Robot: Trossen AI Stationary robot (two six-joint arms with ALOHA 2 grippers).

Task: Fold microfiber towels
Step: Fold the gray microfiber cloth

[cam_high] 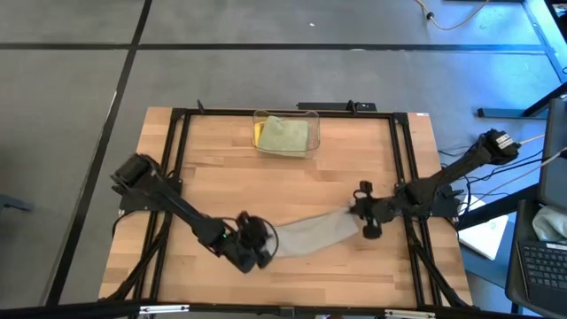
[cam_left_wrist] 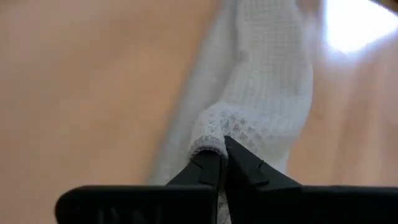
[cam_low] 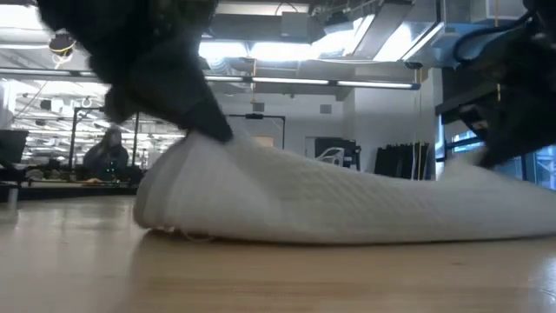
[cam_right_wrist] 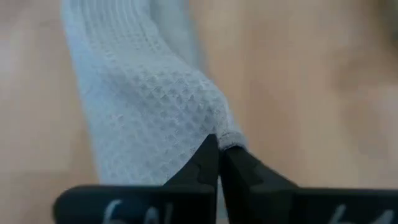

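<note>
A grey waffle-weave microfiber towel lies gathered into a long band on the wooden table, its underside resting on the wood. My left gripper is shut on the band's left end. My right gripper is shut on its right end. In the clear plastic bin at the table's far edge sits a pale sage green towel, with a yellow towel showing at its left side. My left gripper pinches a hemmed edge of the grey towel's left end between its two fingers, coming down at a slant from the table's left. The cloth rises in a small peak at the fingers and runs slack away from them along the table. My right gripper pinches the hemmed edge at the towel's right end between its two fingers, slanting down from the table's right. The cloth humps up just before the fingers, and the rest trails slack on the wood toward the other arm.
A black frame runs along the table's left, right and far sides. Bare wood lies between the bin and the towel and along the near edge. A laptop and cables sit off the table to the right.
</note>
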